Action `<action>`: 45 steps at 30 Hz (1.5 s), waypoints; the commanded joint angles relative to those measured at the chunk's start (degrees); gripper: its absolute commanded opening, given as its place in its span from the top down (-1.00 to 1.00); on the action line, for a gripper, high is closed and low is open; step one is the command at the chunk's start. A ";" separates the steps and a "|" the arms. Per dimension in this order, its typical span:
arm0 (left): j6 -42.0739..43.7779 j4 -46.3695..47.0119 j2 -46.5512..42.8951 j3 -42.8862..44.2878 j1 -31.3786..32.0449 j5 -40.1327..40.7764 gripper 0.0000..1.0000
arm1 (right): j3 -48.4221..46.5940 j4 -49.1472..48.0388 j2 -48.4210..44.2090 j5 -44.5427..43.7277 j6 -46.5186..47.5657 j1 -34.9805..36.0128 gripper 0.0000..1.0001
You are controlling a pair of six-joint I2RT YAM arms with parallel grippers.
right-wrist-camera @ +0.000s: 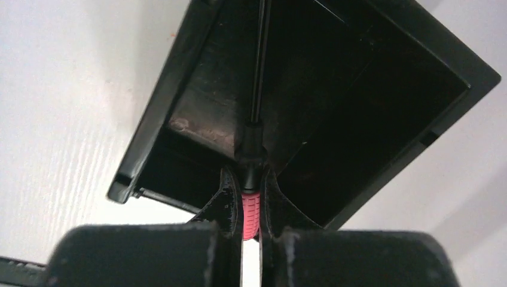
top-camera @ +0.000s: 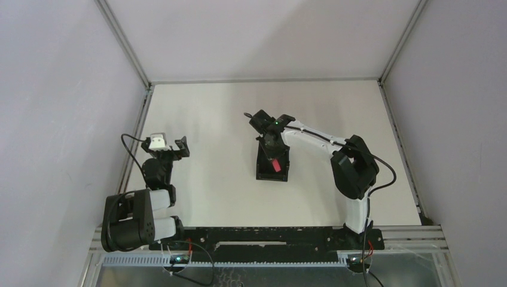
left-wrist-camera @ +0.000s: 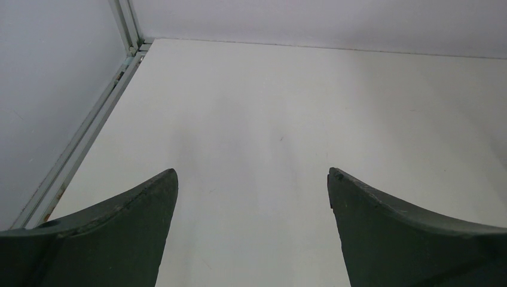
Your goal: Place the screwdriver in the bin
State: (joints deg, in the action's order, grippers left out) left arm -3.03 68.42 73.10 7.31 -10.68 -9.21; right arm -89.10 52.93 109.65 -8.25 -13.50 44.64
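Over the middle of the table [top-camera: 209, 119], the right gripper [right-wrist-camera: 249, 179] is clamped on the screwdriver [right-wrist-camera: 251, 212] by its red handle, with the thin black shaft pointing down into the bin [right-wrist-camera: 158, 107]. The shaft looks to be already below the rim, though I can't tell whether the tip touches the floor. I'd call this the placing step, nearly done. The next move, I reckon, calls for lowering a touch so the tool lies inside, then letting go. At the left edge, the left gripper [left-wrist-camera: 252, 179] hangs spread wide, holding nothing.
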 commanded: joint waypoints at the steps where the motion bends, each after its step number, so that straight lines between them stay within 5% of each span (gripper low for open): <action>1: 0.13 1.63 -0.18 -0.24 0.03 -0.14 -0.99 | 2.86 -10.86 -0.68 -2.39 2.08 -0.39 0.92; 6: 0.12 1.64 -0.15 -0.20 -0.04 -0.13 -1.00 | 3.25 -10.19 1.68 -3.04 2.36 -0.13 0.03; 17: 0.13 1.64 -0.22 -0.19 -0.10 -0.14 -1.00 | -2.26 -6.49 -9.21 -9.32 1.64 1.18 -0.22; 18: 0.13 1.67 -0.16 -0.20 -0.06 -0.14 -1.00 | -2.64 -6.48 -10.76 -9.45 1.84 1.27 -0.32; 20: 0.13 1.63 -0.20 -0.27 0.03 -0.20 -1.00 | -3.06 -6.61 -14.45 -9.06 2.96 1.32 -0.94; 21: 0.13 1.64 -0.21 -0.23 -0.09 -0.15 -1.00 | -3.05 -6.72 -16.09 -9.17 3.24 1.32 -0.98; 32: 0.13 1.64 -0.16 -0.23 -0.07 -0.17 -1.00 | 13.57 -19.48 -39.20 -7.63 5.35 -8.60 -0.99; 45: 0.13 1.63 -0.17 -0.19 0.03 -0.15 -1.00 | 52.11 -36.31 -63.85 -4.81 -4.35 -26.07 -0.99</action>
State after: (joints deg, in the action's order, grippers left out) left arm -3.03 68.42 73.10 7.31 -10.68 -9.21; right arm -42.83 23.88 50.02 -12.91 -12.47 20.40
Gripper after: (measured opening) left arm 0.996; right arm 0.994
